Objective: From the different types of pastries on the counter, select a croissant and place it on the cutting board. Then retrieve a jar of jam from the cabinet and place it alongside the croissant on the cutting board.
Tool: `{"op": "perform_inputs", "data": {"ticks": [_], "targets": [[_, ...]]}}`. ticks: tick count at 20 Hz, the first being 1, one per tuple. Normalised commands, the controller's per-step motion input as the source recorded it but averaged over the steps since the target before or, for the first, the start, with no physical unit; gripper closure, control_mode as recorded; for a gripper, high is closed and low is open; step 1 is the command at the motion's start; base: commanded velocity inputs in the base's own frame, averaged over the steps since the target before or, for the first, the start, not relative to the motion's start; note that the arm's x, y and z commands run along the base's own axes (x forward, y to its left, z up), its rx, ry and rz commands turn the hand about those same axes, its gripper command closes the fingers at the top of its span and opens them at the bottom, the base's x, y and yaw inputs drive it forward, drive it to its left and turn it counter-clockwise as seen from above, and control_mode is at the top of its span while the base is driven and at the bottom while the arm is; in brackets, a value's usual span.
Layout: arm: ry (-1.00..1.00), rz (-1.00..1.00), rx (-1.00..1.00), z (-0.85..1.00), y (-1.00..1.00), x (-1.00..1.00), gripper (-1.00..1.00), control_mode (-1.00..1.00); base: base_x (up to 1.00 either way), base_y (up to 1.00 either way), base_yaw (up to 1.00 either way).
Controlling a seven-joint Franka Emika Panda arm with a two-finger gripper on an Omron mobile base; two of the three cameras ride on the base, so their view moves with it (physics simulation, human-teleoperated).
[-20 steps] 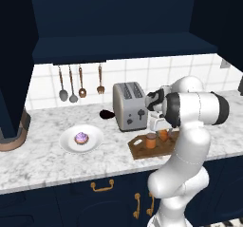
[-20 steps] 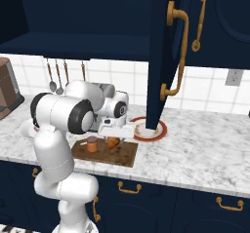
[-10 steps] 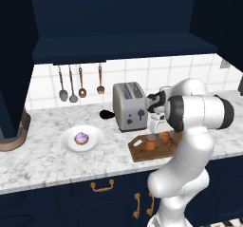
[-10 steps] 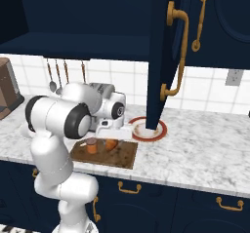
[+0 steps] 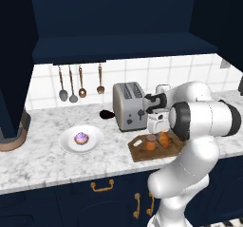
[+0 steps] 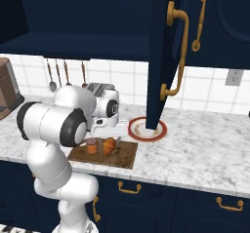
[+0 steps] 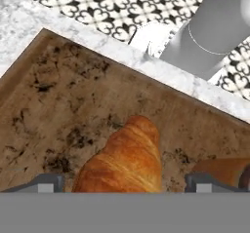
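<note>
On the counter [image 5: 42, 162] lies the dark wooden cutting board [image 5: 140, 154] [image 6: 124, 155] [image 7: 63, 105]. The golden croissant [image 5: 164, 138] [image 6: 109, 146] [image 7: 128, 159] rests on it. Right beside the croissant stands the orange-brown jar of jam [image 5: 151, 142] [image 6: 92, 145] [image 7: 222, 169]. My gripper [image 5: 154, 128] [image 6: 101, 135] [image 7: 124, 182] hovers just above the two, open, its fingertips [image 7: 46, 182] spread wide and gripping nothing. The round purple-frosted pastry [image 5: 81, 137] sits on a white plate to the left. The navy cabinet [image 5: 118, 26] hangs overhead.
A silver toaster [image 5: 128, 106] stands just behind the board. Utensils [image 5: 71, 83] hang on the tiled wall. A red-rimmed plate [image 6: 146, 129] lies right of the board under the open cabinet door [image 6: 163, 56]. Drawers with brass handles [image 6: 128, 188] run below the counter.
The fingers have spread wider apart over the board. The jar stays where it was, the croissant has come down onto the board, and the arm's elbow has shifted slightly.
</note>
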Motion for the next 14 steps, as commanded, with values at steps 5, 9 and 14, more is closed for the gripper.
{"op": "perform_inputs", "data": {"ticks": [5, 9, 14], "targets": [[0.0, 0.14, 0.08, 0.67, -0.02, 0.06, -1.0, -1.0, 0.0, 0.0, 0.0], [-0.08, 0.03, 0.05, 0.36, -0.37, -0.95, -1.0, -1.0, 0.0, 0.0, 0.0], [-0.17, 0.05, 0.0, 0.28, -0.39, -0.79, -1.0, -1.0, 0.0, 0.0, 0.0]]}}
